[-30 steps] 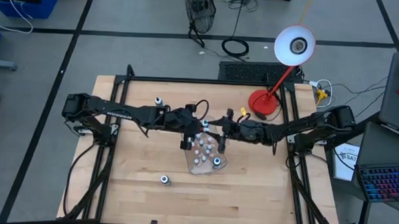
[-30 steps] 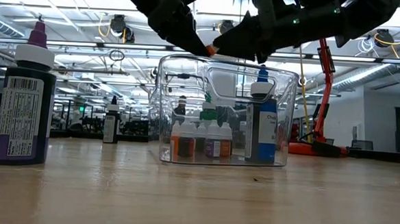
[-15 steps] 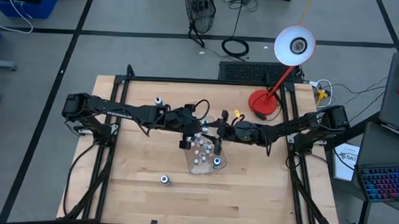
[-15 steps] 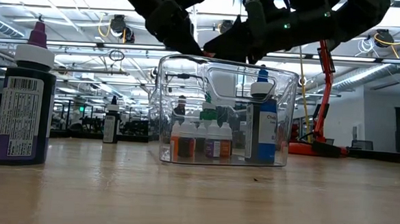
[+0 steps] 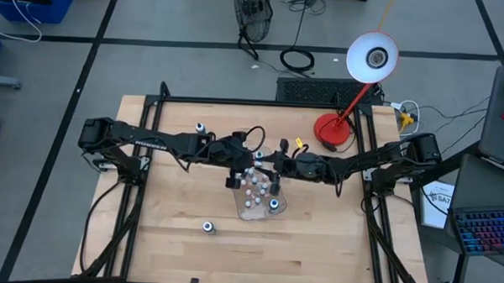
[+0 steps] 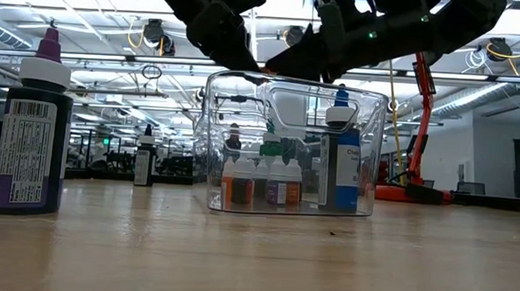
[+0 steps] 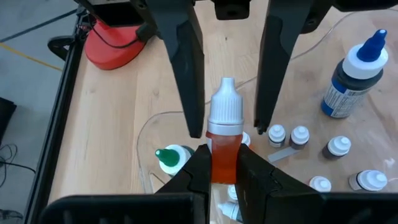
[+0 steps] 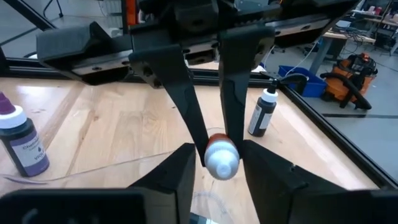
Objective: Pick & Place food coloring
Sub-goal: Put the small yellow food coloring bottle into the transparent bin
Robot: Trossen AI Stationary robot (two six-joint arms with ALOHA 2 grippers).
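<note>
My left gripper (image 7: 224, 163) is shut on a small food coloring bottle (image 7: 224, 134) with an orange body and a white cap, held above the clear tray (image 5: 258, 211). My right gripper (image 8: 222, 167) faces it from the table's right and is closing. Its fingers (image 7: 189, 87) stand on either side of the white cap (image 8: 222, 158); whether they touch it I cannot tell. Both grippers meet over the tray's far end (image 5: 265, 165). Several tiny bottles (image 6: 263, 181) and a taller blue-capped one (image 6: 339, 163) stand inside the tray. My left gripper pinches the bottle's orange body (image 7: 224, 152) just below the cap, between its two fingers. The fingers come from the table's left and lie along the bottle, whose cap points on toward my right gripper. The bottle is lifted clear above the tray.
A purple-capped dark bottle (image 6: 31, 125) stands near the front of the table (image 5: 208, 227). Another dark bottle (image 5: 200, 127) stands toward the far left. A red desk lamp (image 5: 332, 132) sits at the far right corner. Bare wood lies on both sides of the tray.
My right gripper has moved toward the table's left, closing in on the bottle in my left gripper, and its fingers now flank the cap. The left gripper has kept hold of the bottle above the tray.
</note>
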